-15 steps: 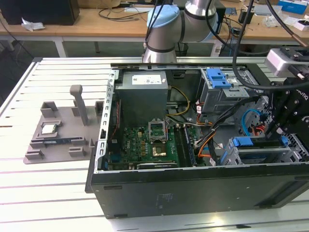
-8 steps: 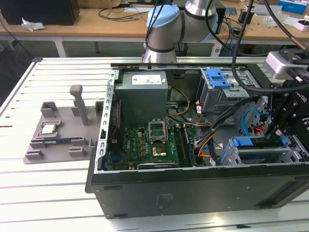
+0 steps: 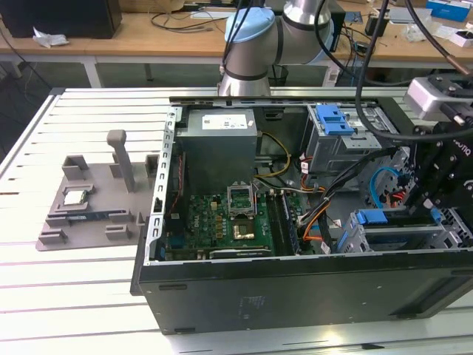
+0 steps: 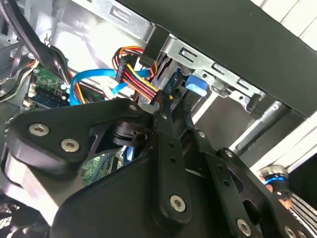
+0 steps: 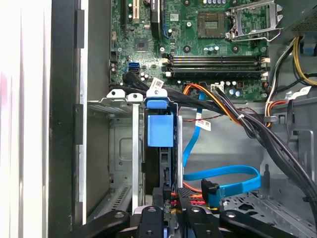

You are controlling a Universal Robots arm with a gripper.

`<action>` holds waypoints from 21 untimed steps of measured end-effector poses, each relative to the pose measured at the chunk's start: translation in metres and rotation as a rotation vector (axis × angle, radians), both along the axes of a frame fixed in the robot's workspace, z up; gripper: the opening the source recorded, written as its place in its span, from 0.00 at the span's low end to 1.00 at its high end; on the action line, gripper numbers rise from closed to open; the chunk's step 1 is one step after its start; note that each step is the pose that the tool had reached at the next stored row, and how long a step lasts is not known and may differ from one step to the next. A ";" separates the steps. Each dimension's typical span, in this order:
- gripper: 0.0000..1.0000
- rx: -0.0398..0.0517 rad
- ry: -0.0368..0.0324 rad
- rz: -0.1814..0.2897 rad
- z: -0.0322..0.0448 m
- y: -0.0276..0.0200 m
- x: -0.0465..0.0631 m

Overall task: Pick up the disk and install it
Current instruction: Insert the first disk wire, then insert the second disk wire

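Note:
The disk (image 5: 161,130), edged by its blue carrier bracket, stands on edge inside the grey metal drive cage (image 5: 133,148) at the front corner of the open computer case. My gripper (image 5: 167,210) sits at the disk's near end, shut on it. In the second wrist view the black fingers (image 4: 166,131) converge just before the blue bracket (image 4: 195,84). In the exterior view the gripper (image 3: 437,216) hangs at the right, over the cage (image 3: 351,240), with the bracket (image 3: 373,218) seated in it.
Blue data cable (image 5: 223,176) and a black and orange wire bundle (image 5: 247,121) lie beside the cage. The motherboard (image 3: 222,218), the power supply (image 3: 219,144) and a second cage with a blue latch (image 3: 332,118) share the case. A grey fixture (image 3: 89,214) holds a chip (image 3: 76,197).

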State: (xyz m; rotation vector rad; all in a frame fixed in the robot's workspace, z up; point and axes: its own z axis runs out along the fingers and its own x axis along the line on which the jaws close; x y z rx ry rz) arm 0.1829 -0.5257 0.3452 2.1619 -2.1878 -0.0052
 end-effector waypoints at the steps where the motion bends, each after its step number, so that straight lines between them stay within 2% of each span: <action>1: 0.25 0.0000 -0.0001 0.000 0.0041 0.0005 0.000; 2: 0.23 0.0001 -0.0001 0.000 0.0082 0.0010 0.000; 3: 0.16 0.0000 -0.0002 0.000 0.0123 0.0016 0.000; 4: 0.16 0.0000 -0.0002 0.000 0.0163 0.0021 0.000; 5: 0.11 0.0001 -0.0002 0.000 0.0203 0.0027 0.000; 8: 0.11 0.0002 -0.0003 0.000 0.0351 0.0038 0.000; 16: 0.11 -0.0001 -0.0003 0.000 0.0356 0.0039 0.000; 19: 0.30 -0.0001 -0.0003 0.000 0.0357 0.0039 0.000; 21: 0.30 -0.0001 -0.0002 0.000 0.0356 0.0070 -0.001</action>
